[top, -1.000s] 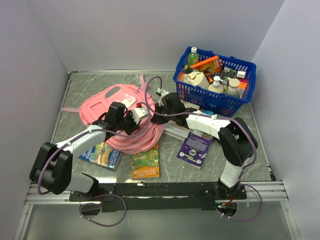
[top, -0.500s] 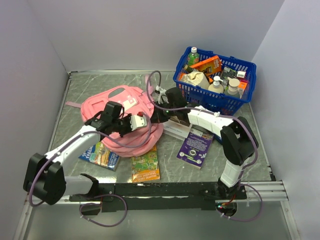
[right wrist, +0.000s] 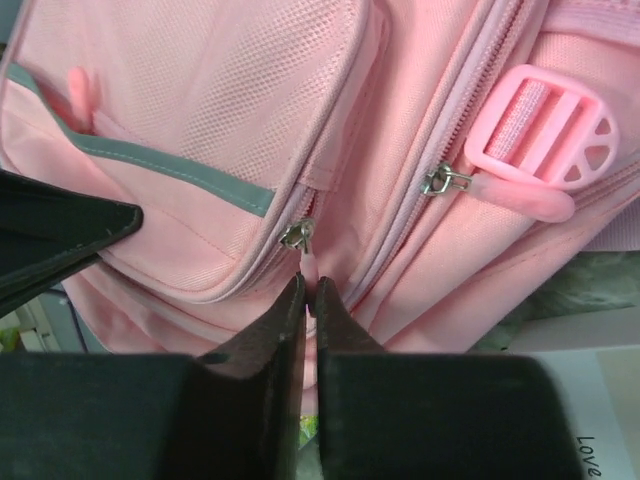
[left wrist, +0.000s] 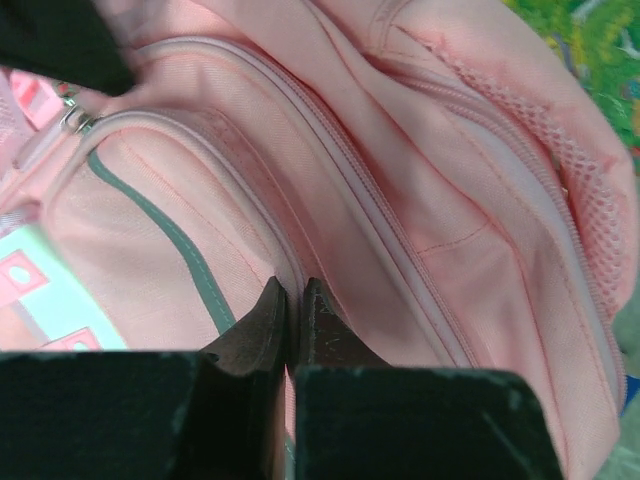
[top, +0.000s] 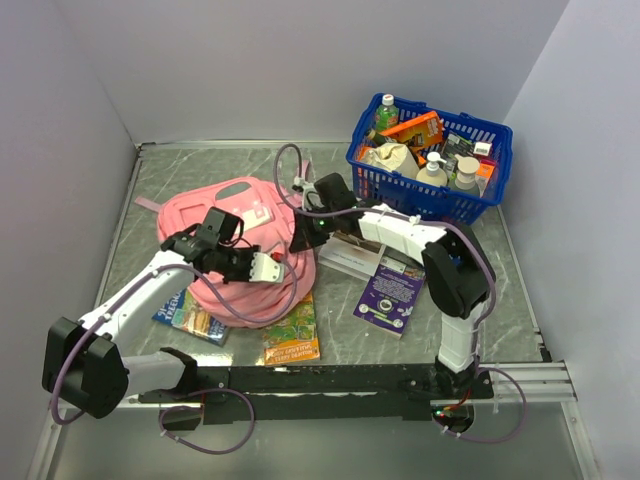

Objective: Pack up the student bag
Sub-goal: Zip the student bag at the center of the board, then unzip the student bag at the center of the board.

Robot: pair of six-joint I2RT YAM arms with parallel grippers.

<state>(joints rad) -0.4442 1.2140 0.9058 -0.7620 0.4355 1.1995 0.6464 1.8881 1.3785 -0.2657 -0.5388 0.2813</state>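
The student bag [top: 235, 225] is a soft pink backpack lying bunched up left of the table's middle. My left gripper [top: 278, 268] sits at its near right side; in the left wrist view the gripper [left wrist: 295, 292] is shut on a fold of pink fabric beside a zipper seam [left wrist: 350, 170]. From the right, my right gripper [top: 299, 238] reaches the bag's right edge. In the right wrist view that gripper [right wrist: 310, 288] has its jaws around the pink zipper pull [right wrist: 309, 262] hanging from a metal slider [right wrist: 297, 236] on a pocket.
A blue plastic basket [top: 400, 192] full of bottles and boxes stands at the back right. A purple book [top: 390, 295], a white book [top: 350, 258], a green-orange book [top: 293, 330] and a blue book [top: 185, 315] lie around the bag. A second zipper slider [right wrist: 445, 180] and a pink buckle [right wrist: 545, 125] show nearby.
My left gripper has moved toward the near edge, dragging the bag's fabric with it. My right gripper has barely moved along the bag's right edge.
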